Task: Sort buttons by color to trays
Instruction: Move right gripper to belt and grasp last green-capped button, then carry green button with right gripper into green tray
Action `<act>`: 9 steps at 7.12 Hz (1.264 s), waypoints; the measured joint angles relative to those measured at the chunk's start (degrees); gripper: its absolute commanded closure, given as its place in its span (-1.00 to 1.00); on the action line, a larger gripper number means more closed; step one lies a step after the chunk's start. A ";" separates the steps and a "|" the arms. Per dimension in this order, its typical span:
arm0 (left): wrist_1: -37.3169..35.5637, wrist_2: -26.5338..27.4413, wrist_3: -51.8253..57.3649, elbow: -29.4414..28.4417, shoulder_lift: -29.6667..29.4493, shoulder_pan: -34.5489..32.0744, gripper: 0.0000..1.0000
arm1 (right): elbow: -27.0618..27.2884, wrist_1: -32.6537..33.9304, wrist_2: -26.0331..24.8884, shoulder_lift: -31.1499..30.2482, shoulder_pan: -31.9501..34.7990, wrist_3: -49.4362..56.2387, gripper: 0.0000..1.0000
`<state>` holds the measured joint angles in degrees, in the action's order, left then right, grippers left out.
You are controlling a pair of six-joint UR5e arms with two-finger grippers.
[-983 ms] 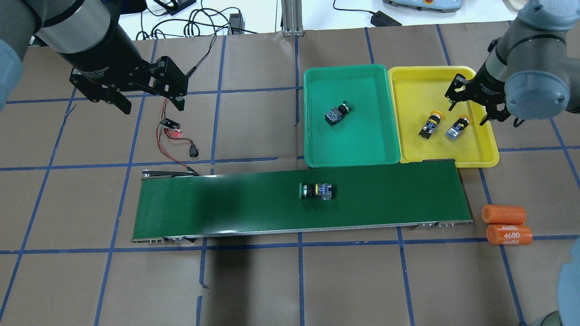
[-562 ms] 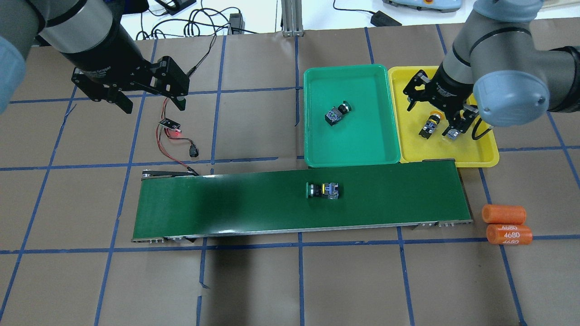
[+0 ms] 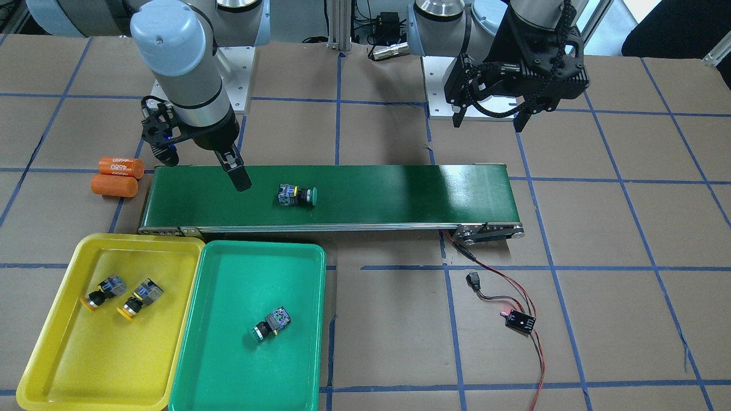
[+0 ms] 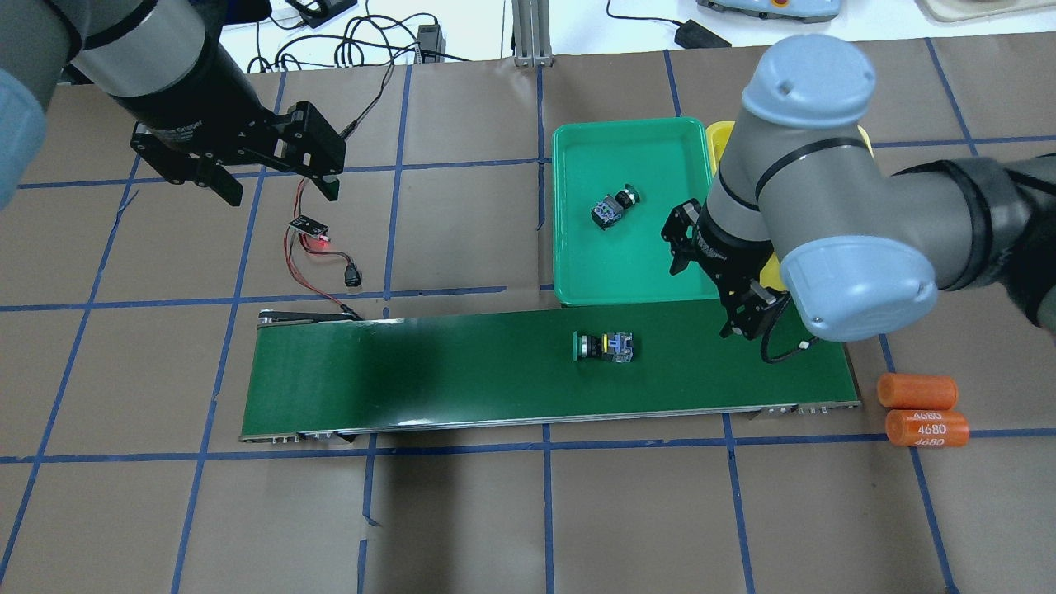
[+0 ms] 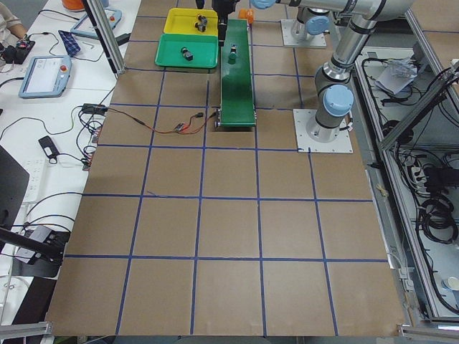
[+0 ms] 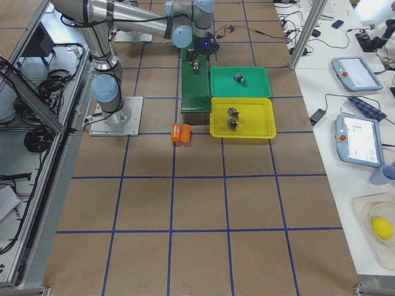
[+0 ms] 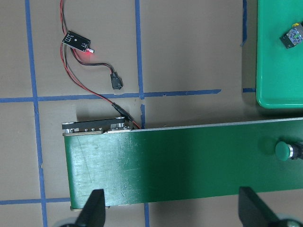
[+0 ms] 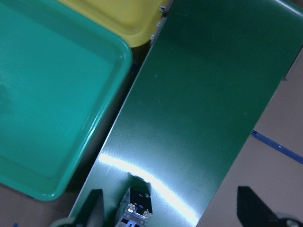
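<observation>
A green button (image 4: 604, 347) lies on its side on the conveyor belt (image 4: 412, 371); it also shows in the front view (image 3: 297, 196) and both wrist views (image 7: 284, 150) (image 8: 137, 208). My right gripper (image 4: 705, 293) is open and empty above the belt's right part, to the right of this button. Another green button (image 4: 615, 208) lies in the green tray (image 4: 569, 247). Two yellow buttons (image 3: 103, 292) (image 3: 140, 298) lie in the yellow tray (image 3: 68, 342), which my right arm mostly hides in the overhead view. My left gripper (image 4: 276, 194) is open and empty, high over the table's far left.
Two orange cylinders (image 4: 917, 390) (image 4: 926, 428) lie off the belt's right end. A small sensor board (image 4: 309, 227) with a red light and red-black wires lies under my left gripper, wired to the belt's left end.
My right arm has swung from over the yellow tray toward the belt, still open. The green button has moved to the right on the belt. My left arm has stayed put.
</observation>
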<state>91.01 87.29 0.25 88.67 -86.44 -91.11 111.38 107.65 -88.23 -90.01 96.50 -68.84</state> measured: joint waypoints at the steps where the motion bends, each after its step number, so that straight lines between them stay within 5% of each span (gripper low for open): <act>1: -0.39 0.08 0.03 -0.02 -0.05 0.00 -1.00 | 1.78 1.86 0.05 0.59 0.49 -1.49 -1.00; 9: -1.44 0.07 -0.04 -0.07 0.00 0.05 -1.00 | 3.70 7.99 3.32 8.38 2.51 -5.94 -0.99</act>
<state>89.57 87.37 0.22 88.60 -86.44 -91.06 115.08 115.64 -84.91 -81.62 99.01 -74.78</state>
